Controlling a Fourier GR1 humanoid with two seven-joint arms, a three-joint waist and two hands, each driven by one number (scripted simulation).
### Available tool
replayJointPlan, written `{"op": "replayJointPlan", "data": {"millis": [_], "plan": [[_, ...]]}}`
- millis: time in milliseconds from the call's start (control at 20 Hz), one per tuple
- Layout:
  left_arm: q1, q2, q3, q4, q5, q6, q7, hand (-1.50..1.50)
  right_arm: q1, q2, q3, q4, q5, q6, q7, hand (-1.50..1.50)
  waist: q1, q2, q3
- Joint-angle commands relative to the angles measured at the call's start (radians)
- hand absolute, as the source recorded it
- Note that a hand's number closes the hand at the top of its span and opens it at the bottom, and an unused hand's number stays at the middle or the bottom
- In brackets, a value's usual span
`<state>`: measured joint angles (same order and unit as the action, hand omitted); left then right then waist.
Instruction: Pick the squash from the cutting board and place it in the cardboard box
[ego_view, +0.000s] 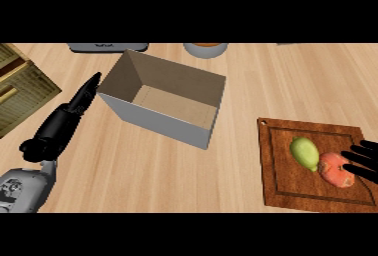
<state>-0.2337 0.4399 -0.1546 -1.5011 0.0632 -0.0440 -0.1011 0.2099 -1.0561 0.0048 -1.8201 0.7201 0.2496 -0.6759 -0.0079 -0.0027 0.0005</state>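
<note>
Counter (148, 170): pale wood, spans the whole view.
Box (159, 122): cardboard, open top, upright, centre-far; nothing seen inside.
Board (291, 185): dark wood, near right, well apart from the box.
Crate (18, 85): slatted, at far left edge, partly cut off.
Left hand (70, 112): fingers straight and together, pointing far, just left of the box's left wall; holds nothing.
Right hand (365, 162): at right edge over the board, fingers spread apart, tips at the red fruit; clasps nothing.
Squash (304, 153): green-yellow, lying on the board, untouched, left of the red fruit.
Red fruit (336, 169): on the board, touching the squash.
Bowl (205, 49): far edge, behind the box.
</note>
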Motion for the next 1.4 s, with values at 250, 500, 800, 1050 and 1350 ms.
{"op": "replayJointPlan", "data": {"millis": [250,500,800,1050,1350], "plan": [[0.084,-0.054,0.01,-0.022,-0.081,-0.018,-0.068,0.0,-0.053,0.15,0.046,0.09,0.207,-0.038,-0.001,-1.5,0.01,0.002,-0.001],[0.027,-0.081,0.032,-0.085,-0.089,-0.033,0.068,0.0,-0.053,0.213,0.027,-0.024,0.25,0.061,0.08,-1.5,0.005,0.001,-0.001],[0.061,-0.112,0.052,-0.071,-0.13,-0.05,0.018,0.0,-0.059,0.261,0.012,0.128,0.31,-0.025,-0.069,-1.5,0.004,0.002,-0.001],[0.019,-0.13,0.082,-0.072,-0.108,-0.107,0.06,0.0,-0.171,0.331,0.053,0.24,0.4,0.008,-0.063,-1.5,0.008,0.003,0.0],[-0.012,-0.146,0.12,0.005,-0.146,-0.128,0.013,0.0,-0.181,0.355,-0.002,0.243,0.455,0.001,-0.065,-1.5,0.004,0.003,-0.001]]}}
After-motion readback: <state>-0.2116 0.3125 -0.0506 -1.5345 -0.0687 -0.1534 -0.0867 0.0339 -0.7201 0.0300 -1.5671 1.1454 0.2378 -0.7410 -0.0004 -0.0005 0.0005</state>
